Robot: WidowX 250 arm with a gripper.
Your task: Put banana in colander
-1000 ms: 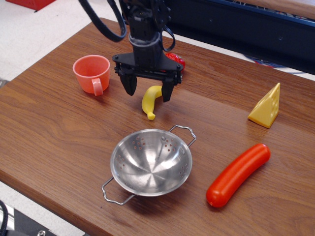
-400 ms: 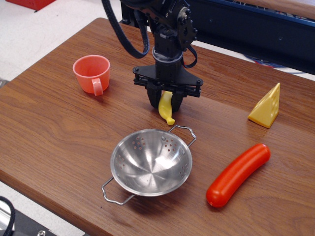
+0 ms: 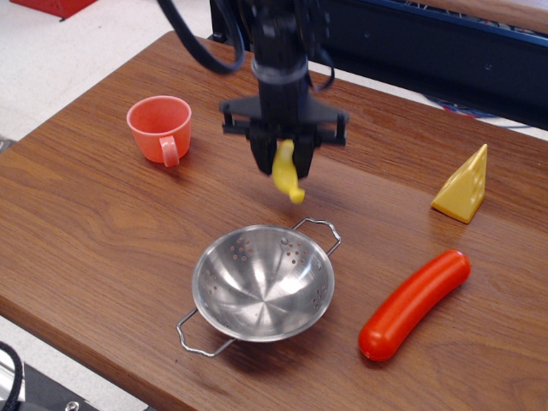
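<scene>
My black gripper (image 3: 282,163) is shut on the small yellow banana (image 3: 286,175), which hangs down from between the fingers, lifted above the table. The steel colander (image 3: 262,282) with two wire loop handles sits on the wooden table (image 3: 77,223), in front of and below the gripper, and holds nothing. The banana's lower tip is just behind the colander's far rim in this view.
An orange-pink cup (image 3: 161,128) stands at the left. A yellow cheese wedge (image 3: 464,186) stands at the right, and a long red sausage (image 3: 414,304) lies at the front right. The table's front edge runs close below the colander.
The gripper closed on the banana, which lay on the table a second ago, and has lifted it off the surface, moving slightly right then up.
</scene>
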